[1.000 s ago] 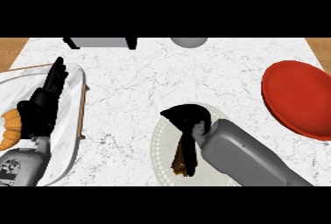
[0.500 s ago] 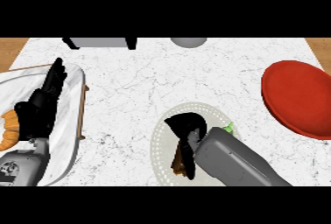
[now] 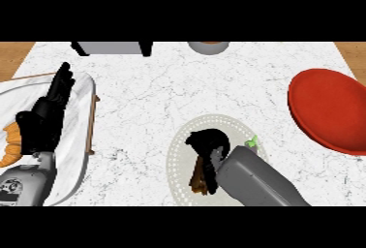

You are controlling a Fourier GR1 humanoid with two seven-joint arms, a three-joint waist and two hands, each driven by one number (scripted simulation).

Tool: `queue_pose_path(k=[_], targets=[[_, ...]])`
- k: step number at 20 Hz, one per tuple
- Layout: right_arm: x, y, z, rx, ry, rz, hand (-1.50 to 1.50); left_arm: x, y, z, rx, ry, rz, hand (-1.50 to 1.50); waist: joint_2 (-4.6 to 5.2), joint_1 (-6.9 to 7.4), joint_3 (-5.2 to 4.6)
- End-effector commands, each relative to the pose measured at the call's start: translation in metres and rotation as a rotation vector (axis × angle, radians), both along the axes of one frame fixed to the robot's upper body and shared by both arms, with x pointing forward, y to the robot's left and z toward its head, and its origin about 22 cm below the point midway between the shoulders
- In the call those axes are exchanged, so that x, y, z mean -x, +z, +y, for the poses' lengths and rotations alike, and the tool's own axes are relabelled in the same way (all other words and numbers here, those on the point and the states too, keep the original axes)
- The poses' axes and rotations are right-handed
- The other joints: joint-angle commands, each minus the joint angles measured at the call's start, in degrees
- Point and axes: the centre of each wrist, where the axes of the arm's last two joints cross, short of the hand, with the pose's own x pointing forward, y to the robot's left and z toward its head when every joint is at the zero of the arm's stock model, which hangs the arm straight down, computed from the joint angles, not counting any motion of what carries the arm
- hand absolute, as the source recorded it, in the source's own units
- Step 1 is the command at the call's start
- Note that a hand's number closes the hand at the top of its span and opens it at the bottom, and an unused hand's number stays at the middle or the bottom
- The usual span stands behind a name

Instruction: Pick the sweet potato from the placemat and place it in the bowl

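Note:
A brown sweet potato (image 3: 198, 178) lies on the round pale placemat (image 3: 180, 160) at the lower middle of the head view. My right hand (image 3: 208, 142) sits over its far end with the fingers curled down round it; the black hand hides the potato's right side. The red bowl (image 3: 330, 109) stands at the right edge, well apart from the hand. Over the white plate (image 3: 77, 121) at the left, my left hand (image 3: 44, 116) rests open, fingers pointing away from me.
An orange croissant (image 3: 10, 145) lies on the white plate by the left wrist. A grey box (image 3: 114, 47) and a grey round vessel (image 3: 208, 46) stand at the counter's far edge. A small green bit (image 3: 251, 142) shows beside the right forearm.
My right hand has drawn back toward me and settled lower onto the sweet potato's far end. The potato and the left hand have stayed where they were.

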Motion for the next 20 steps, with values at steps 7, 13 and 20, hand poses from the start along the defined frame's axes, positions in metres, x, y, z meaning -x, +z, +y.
queue_pose_path(k=[7, 13, 20], targets=[[-0.011, -0.028, -0.017, 0.038, 0.081, -0.019, 1.5, 0.012, 0.001, 0.011, -0.013, -0.014, 0.005, 0.0, 0.95, 0.5, 0.08], [0.018, -0.026, -0.006, -0.036, 0.111, -0.023, 1.5, 0.002, -0.011, -0.013, 0.006, -0.001, 0.006, 0.0, 0.83, -0.32, 0.07], [0.072, -0.002, 0.026, -0.363, -0.081, -0.328, 1.5, 0.005, -0.01, 0.0, -0.002, 0.017, 0.01, 0.0, 0.51, -1.14, 0.12]])
